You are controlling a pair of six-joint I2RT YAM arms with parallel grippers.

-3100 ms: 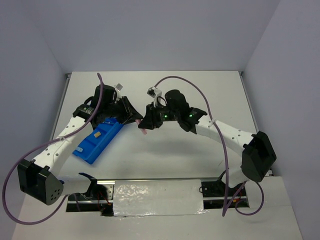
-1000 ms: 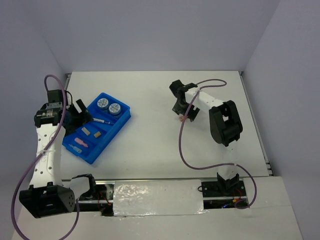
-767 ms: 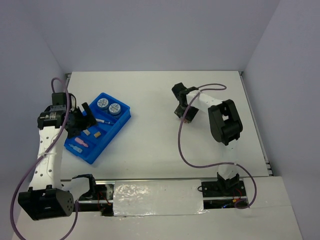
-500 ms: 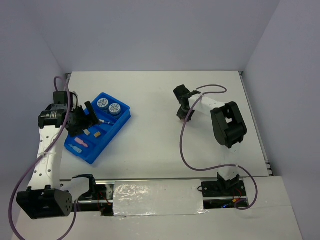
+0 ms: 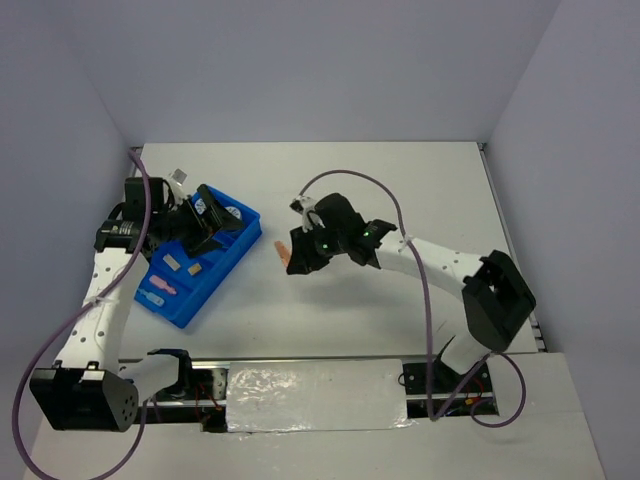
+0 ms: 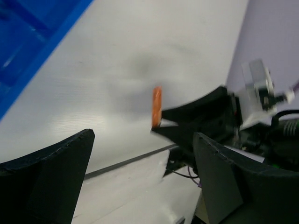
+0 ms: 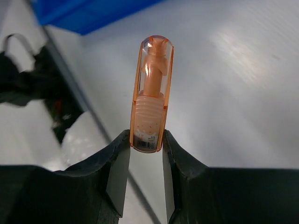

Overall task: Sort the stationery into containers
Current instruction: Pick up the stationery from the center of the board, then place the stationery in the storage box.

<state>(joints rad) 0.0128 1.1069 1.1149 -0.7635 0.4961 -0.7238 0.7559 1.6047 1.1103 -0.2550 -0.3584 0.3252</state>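
My right gripper is shut on an orange capsule-shaped piece and holds it above the table, just right of the blue compartment tray. In the right wrist view the capsule stands upright, pinched at its lower end by the gripper. My left gripper hovers open over the tray's far end and hides most of the discs there. A tan block, a grey block and a pink capsule lie in the tray. The left wrist view shows the orange capsule between its wide fingers.
The tray's corner shows at the upper left of the left wrist view, and its edge at the top of the right wrist view. A purple cable loops over the right arm. Side walls bound the table.
The right gripper shut on the orange capsule further right, lifted it and swung left toward the tray. The left gripper moved right over the tray's far end.
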